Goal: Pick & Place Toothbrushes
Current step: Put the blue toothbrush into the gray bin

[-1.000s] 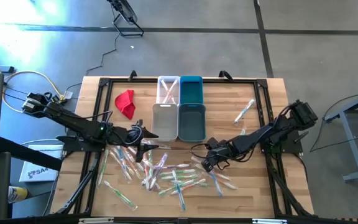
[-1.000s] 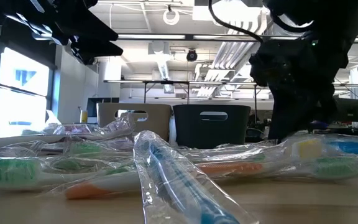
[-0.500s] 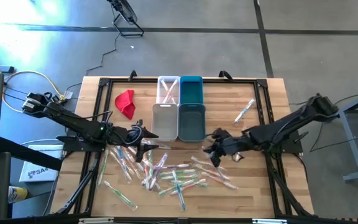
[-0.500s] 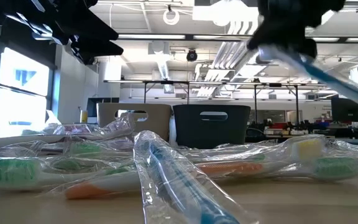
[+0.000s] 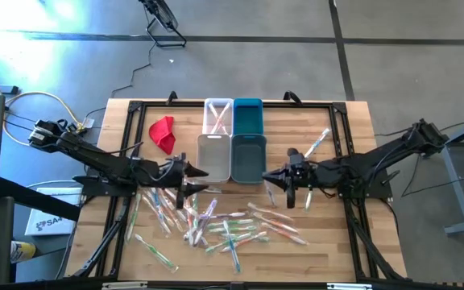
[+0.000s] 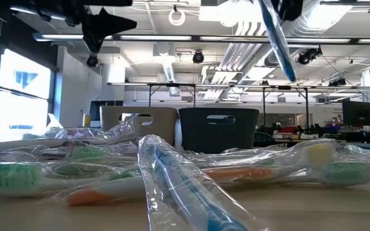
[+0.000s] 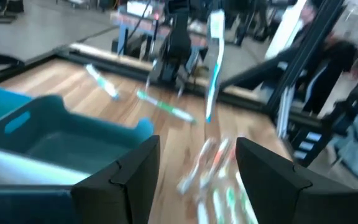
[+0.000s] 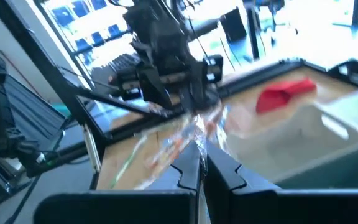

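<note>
Many wrapped toothbrushes (image 5: 216,225) lie in a loose pile on the wooden table near its front edge. Above the pile's right side my right gripper (image 5: 279,177) is shut on a blue-handled toothbrush (image 6: 276,38) in a clear wrapper, lifted clear of the table. The left wrist view shows this toothbrush (image 7: 214,62) hanging with its white head up. My left gripper (image 5: 195,179) is open above the pile's left side, in front of the white bin (image 5: 213,156), with nothing between its fingers (image 7: 135,171). My right gripper pinches the toothbrush's crinkled clear wrapper (image 8: 197,134) between its two fingers. The fingers lie about level, coming from the table's right. The toothbrush hangs below them, slightly tilted, head end up, clear of the table and the pile.
Behind the pile stand a white and a teal bin (image 5: 248,157), and behind those a clear bin (image 5: 218,117) and another teal bin (image 5: 246,115). A red cloth (image 5: 163,133) lies at the far left. A stray toothbrush (image 5: 316,143) lies at the far right.
My right gripper has risen from the pile's right side and gone toward the bins, tipping from pointing down to about level. It has carried the blue toothbrush up clear of the table. My left gripper has tipped up a little.
</note>
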`<state>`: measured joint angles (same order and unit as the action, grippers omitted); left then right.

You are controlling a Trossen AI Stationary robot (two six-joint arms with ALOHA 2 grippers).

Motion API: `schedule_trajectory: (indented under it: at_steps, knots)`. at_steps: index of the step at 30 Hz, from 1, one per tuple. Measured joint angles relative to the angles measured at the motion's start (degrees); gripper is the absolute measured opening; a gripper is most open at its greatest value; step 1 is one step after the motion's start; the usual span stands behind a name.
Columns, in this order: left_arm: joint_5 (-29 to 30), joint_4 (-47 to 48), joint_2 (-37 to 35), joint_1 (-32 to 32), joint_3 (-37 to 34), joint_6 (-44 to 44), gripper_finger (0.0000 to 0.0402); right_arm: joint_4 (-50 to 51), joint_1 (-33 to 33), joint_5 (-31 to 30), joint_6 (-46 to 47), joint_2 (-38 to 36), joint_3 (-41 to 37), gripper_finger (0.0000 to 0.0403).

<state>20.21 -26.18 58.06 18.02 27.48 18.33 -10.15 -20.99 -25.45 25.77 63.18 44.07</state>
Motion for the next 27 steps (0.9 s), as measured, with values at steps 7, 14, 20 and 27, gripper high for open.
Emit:
schedule_trajectory:
  at_steps: [7, 14, 20, 27]
  knots:
    - [0.0, -3.2, 0.0, 0.0, 0.0, 0.2, 0.0207, -6.9, 0.0, 0.5, -7.0, 0.0, 0.0, 0.0003]
    - [0.5, -7.6, 2.0, 0.0, 0.0, 1.4, 0.0207, -9.0, 0.0, 1.5, -9.6, 0.0, 0.0, 0.0003]
    - [2.1, -15.5, 7.2, 0.0, 0.0, 1.4, 0.0207, -9.2, 0.0, 1.5, -10.5, 0.4, 0.0, 0.0003]
    - [2.0, -19.3, 13.7, 0.0, 2.5, 0.6, 0.0183, -12.6, 0.3, 1.6, -11.4, 3.3, 0.0, 0.0003]
